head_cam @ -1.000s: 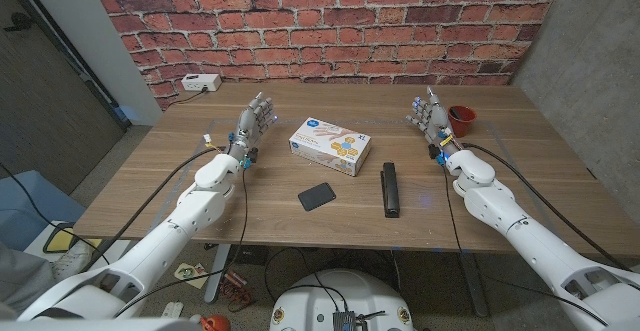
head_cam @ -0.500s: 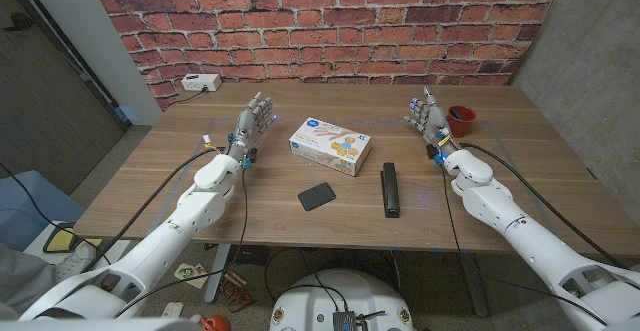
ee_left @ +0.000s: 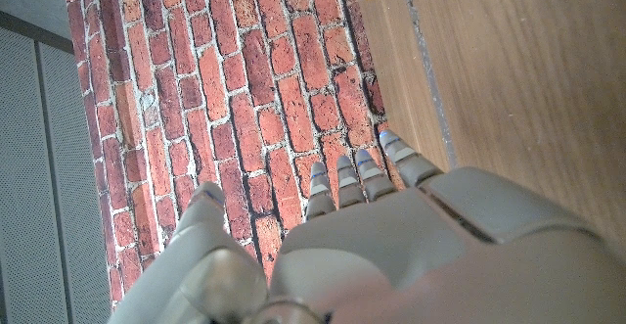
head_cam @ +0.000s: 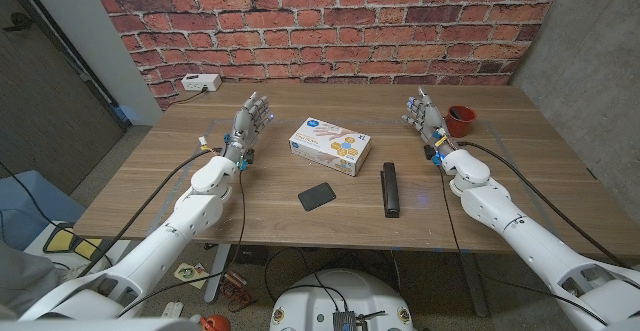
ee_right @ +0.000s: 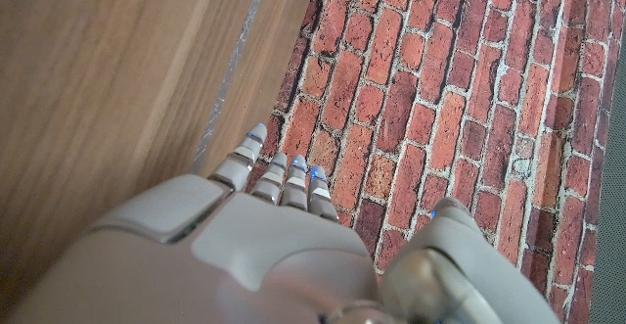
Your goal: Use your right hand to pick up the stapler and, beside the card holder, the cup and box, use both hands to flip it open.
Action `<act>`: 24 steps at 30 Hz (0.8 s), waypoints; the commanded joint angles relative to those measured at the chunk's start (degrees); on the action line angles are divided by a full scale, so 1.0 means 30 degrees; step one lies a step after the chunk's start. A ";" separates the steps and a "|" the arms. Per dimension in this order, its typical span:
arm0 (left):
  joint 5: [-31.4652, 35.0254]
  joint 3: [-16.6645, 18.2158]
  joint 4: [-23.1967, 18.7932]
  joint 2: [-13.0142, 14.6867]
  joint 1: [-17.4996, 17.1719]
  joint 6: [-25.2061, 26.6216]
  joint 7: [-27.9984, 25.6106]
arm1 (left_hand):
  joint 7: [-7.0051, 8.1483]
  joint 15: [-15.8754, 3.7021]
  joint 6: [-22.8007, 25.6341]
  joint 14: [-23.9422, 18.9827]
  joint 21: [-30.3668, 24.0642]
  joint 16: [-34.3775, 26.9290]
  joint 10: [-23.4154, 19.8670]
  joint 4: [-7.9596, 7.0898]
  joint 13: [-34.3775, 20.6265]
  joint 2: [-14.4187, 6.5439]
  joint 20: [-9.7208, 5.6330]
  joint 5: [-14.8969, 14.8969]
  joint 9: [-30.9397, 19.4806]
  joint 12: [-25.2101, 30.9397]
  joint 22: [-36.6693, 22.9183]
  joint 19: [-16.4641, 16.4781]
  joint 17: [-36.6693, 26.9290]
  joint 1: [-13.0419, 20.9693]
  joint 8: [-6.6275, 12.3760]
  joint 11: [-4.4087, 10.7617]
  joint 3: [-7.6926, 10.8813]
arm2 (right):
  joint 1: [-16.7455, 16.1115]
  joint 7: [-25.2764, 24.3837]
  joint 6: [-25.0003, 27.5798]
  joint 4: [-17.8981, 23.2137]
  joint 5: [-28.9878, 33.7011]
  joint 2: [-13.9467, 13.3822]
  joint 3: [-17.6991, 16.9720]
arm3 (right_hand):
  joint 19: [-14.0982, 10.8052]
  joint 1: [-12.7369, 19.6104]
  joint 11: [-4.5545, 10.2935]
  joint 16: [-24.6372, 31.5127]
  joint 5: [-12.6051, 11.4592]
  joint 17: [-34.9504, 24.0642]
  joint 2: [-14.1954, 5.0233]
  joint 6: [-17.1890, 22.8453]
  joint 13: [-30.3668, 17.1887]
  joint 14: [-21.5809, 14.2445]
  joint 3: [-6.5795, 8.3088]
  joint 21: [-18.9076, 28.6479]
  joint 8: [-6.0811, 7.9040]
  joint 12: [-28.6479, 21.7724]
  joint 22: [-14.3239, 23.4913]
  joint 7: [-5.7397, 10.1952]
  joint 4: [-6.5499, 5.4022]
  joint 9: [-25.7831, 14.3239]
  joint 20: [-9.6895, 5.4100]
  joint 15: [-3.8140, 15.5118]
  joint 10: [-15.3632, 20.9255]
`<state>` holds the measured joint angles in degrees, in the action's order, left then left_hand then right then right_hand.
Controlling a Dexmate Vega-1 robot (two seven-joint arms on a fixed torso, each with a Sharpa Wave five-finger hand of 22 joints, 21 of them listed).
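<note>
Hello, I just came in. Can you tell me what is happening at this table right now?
Nothing is being handled yet. The robot holds its left hand and right hand open above the table, one at each side, fingers pointing toward the brick wall. The stapler lies untouched near the front edge, with the card holder to its left and the box behind them. The cup stands at the far right, just beside the right hand.

Box (head_cam: 331, 146): blue round logo and coloured print on top, too small to read. No other text legible.
</note>
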<state>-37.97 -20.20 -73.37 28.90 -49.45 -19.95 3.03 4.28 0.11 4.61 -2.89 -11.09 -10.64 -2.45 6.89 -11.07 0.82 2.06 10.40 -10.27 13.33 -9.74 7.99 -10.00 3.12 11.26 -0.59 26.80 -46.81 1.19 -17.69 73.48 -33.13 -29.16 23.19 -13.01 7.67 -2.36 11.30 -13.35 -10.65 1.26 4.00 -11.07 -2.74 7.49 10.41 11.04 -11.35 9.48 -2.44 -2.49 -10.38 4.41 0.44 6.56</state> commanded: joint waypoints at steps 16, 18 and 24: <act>-0.0005 0.0222 -0.0171 0.0138 -0.0559 -0.0490 -0.0188 | -0.0049 0.0000 0.0155 -0.0094 -0.0059 -0.0039 -0.0176 0.0073 -0.0078 -0.0072 0.0054 0.0035 -0.0061 -0.0045 -0.0107 0.0108 -0.0059 0.0212 -0.0044 -0.0074 0.0136 | -0.0458 -0.0815 0.0105 0.1132 0.1888 -0.1091 0.0495 | -0.0018 0.0942 0.0617 0.0036 0.0121 -0.0026 0.0120 0.0225 -0.0041 -0.0084 0.0113 0.0102 0.0149 -0.0080 0.0061 0.0470 0.0598 -0.0063 -0.0282 0.0614 0.0065; 0.0040 0.0243 -0.0285 0.0214 -0.0633 -0.0488 -0.0244 | -0.0039 -0.0010 0.0160 -0.0093 -0.0061 -0.0037 -0.0179 0.0074 -0.0078 -0.0073 0.0053 0.0035 -0.0061 -0.0048 -0.0107 0.0115 -0.0059 0.0212 -0.0045 -0.0068 0.0135 | -0.0496 -0.0808 0.0120 0.1180 0.1915 -0.1140 0.0495 | -0.0023 0.1000 0.0627 0.0030 0.0127 -0.0024 0.0118 0.0228 -0.0042 -0.0077 0.0128 0.0103 0.0148 -0.0078 0.0060 0.0506 0.0636 -0.0064 -0.0290 0.0657 0.0069; -0.0036 0.0434 -0.0785 0.0345 -0.1069 -0.0459 -0.0612 | -0.0047 0.0012 0.0198 -0.0094 -0.0055 -0.0032 -0.0178 0.0078 -0.0079 -0.0078 0.0041 0.0033 -0.0061 -0.0064 -0.0108 0.0111 -0.0060 0.0210 -0.0041 -0.0047 0.0129 | -0.0696 -0.1088 0.0231 0.1507 0.2244 -0.1341 0.0529 | 0.0011 0.1192 0.0664 0.0000 0.0147 -0.0017 0.0102 0.0184 -0.0045 -0.0023 0.0180 0.0089 0.0126 -0.0056 0.0060 0.0611 0.0763 -0.0066 -0.0309 0.0724 0.0032</act>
<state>-37.91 -19.54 -74.17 29.47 -51.26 -21.22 2.39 4.28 0.10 4.60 -2.89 -11.09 -10.64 -2.44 6.89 -11.06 0.82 2.06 10.37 -10.26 13.31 -9.74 7.99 -10.00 3.11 11.26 -0.58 26.80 -47.74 -0.80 -17.59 76.12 -28.02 -31.96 24.60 -13.11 10.51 -0.80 11.30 -13.13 -10.66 1.72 4.44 -11.06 -2.96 7.93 10.41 11.27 -11.48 9.47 -1.36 -0.70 -10.39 3.88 1.86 6.43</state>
